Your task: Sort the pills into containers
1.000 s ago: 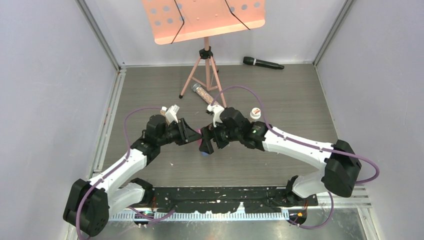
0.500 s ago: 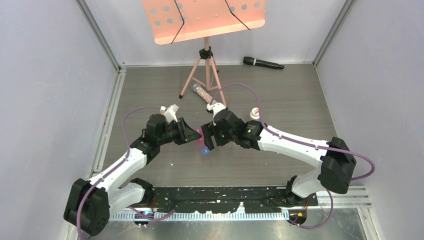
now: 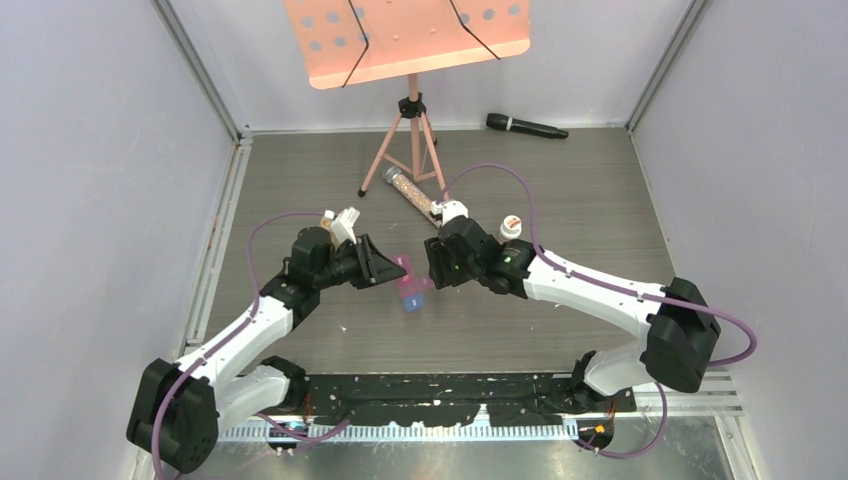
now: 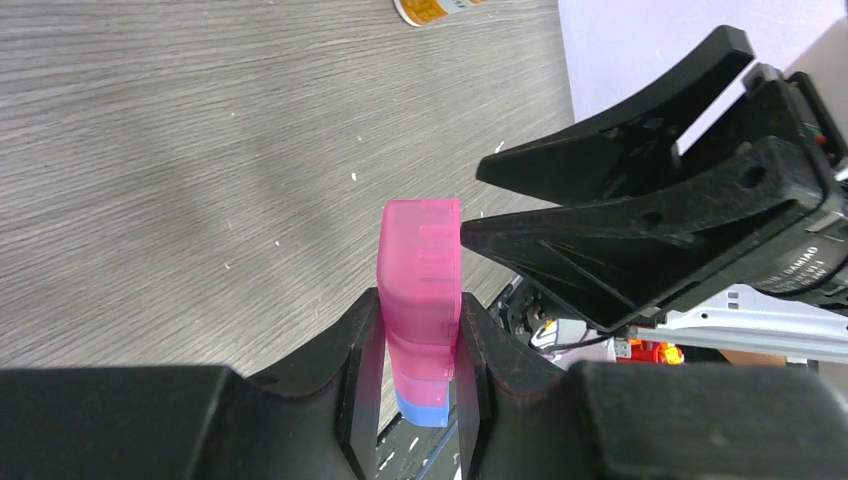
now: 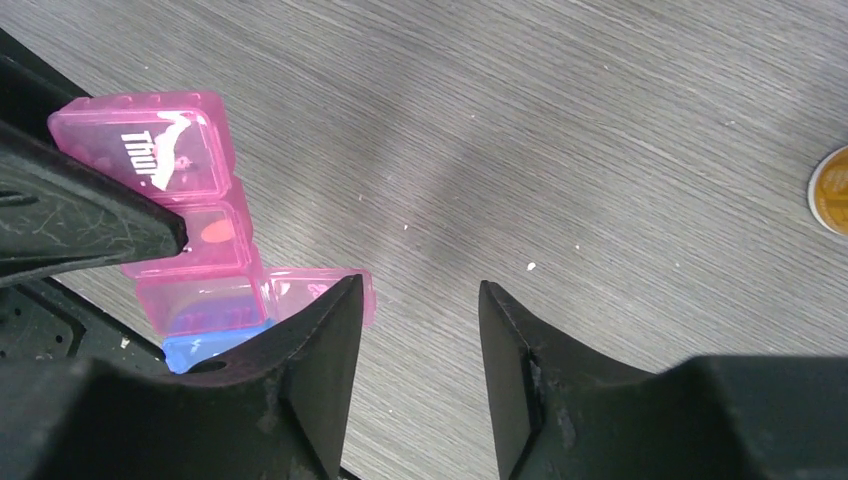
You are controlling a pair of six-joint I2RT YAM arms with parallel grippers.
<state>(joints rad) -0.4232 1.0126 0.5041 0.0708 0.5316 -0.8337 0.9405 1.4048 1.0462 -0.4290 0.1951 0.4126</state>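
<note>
The containers (image 4: pixel 420 260) are a pink, purple and blue pill-box strip held off the table, with my left gripper (image 4: pixel 420 312) shut on its sides. In the right wrist view the containers (image 5: pixel 170 170) show a pink lid marked "Thu" and a small lid flap (image 5: pixel 300 287) swung open. An orange-red spot (image 5: pixel 213 232), maybe a pill, sits in the compartment below. My right gripper (image 5: pixel 420 292) is open just right of the strip with only table between its fingers. From above, the containers (image 3: pixel 409 284) lie between the left gripper (image 3: pixel 388 270) and the right gripper (image 3: pixel 430 270).
A white pill bottle (image 3: pixel 511 227) stands behind my right wrist. A clear tube of beads (image 3: pixel 409 192) lies by the legs of a pink music stand (image 3: pixel 410 140). A black microphone (image 3: pixel 526 126) lies at the back wall.
My right gripper has pulled back to the right, off the strip, and its jaws have narrowed. The strip now shows more from above. The left arm has held still.
</note>
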